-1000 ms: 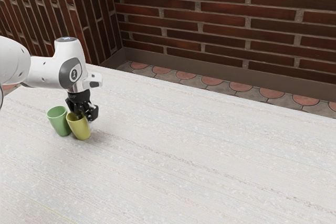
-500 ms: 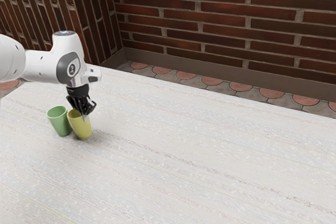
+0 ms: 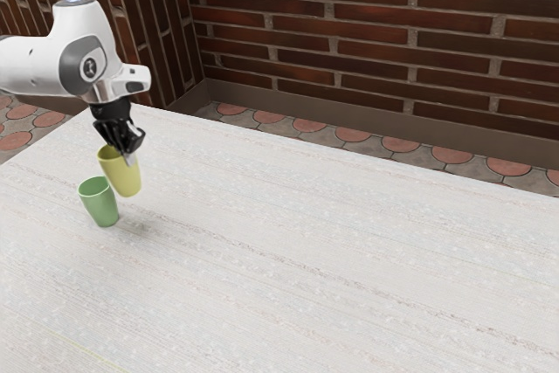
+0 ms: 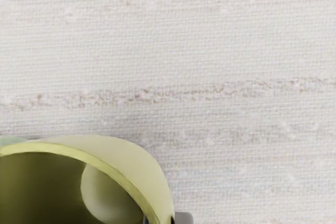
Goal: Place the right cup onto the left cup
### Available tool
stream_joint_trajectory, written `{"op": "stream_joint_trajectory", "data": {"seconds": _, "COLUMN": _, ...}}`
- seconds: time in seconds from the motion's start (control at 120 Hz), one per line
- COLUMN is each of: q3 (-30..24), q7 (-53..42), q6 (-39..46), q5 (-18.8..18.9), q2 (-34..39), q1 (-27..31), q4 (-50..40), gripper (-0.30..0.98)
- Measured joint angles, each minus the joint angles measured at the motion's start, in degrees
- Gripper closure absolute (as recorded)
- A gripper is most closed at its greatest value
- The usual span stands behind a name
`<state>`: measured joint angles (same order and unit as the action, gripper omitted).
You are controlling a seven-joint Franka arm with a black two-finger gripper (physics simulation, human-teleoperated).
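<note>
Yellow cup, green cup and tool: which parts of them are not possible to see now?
Green cup, exterior view: inside bottom, hidden by its near wall.
Green cup, wrist view: mostly behind the yellow cup or past the left edge.
Yellow cup, wrist view: cut off by left and lower edges.
Tool, wrist view: mostly below the lower edge.

Wrist cam: yel. cup (image 4: 134, 161) cut off, grn. cup (image 4: 8, 140) mostly hidden.

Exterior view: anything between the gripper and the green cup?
Yes, the yellow cup. In the exterior view it hangs between the gripper and the green cup, its rim pinched by the fingers.
</note>
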<state>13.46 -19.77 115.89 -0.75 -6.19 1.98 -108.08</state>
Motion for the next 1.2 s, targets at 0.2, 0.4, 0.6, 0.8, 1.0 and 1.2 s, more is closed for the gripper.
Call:
{"op": "stream_joint_trajectory", "data": {"seconds": 0.2, "q3": 1.33, "q7": -0.21, "q6": -3.21, "q5": 0.53, "q2": 1.56, "q1": 0.46, "q4": 1.03, "gripper": 0.79}}
{"op": "stream_joint_trajectory", "data": {"seconds": 0.4, "q3": 3.16, "q7": -0.84, "q6": -4.39, "q5": 0.74, "q2": 0.96, "q1": 1.6, "q4": 3.74, "gripper": 0.79}}
{"op": "stream_joint_trajectory", "data": {"seconds": 0.6, "q3": 3.27, "q7": -1.6, "q6": -4.21, "q5": 0.78, "q2": -0.95, "q1": 3.71, "q4": 4.68, "gripper": 0.79}}
{"op": "stream_joint_trajectory", "data": {"seconds": 0.8, "q3": 3.31, "q7": -2.43, "q6": -4.0, "q5": 0.73, "q2": -2.94, "q1": 4.29, "q4": 6.51, "gripper": 0.79}}
{"op": "stream_joint_trajectory", "data": {"seconds": 1.0, "q3": 3.31, "q7": -3.15, "q6": -3.92, "q5": 0.68, "q2": -5.91, "q1": 5.45, "q4": 9.0, "gripper": 0.79}}
{"op": "stream_joint_trajectory", "data": {"seconds": 1.2, "q3": 3.33, "q7": -3.67, "q6": -3.89, "q5": 0.68, "q2": -7.03, "q1": 6.54, "q4": 9.06, "gripper": 0.79}}
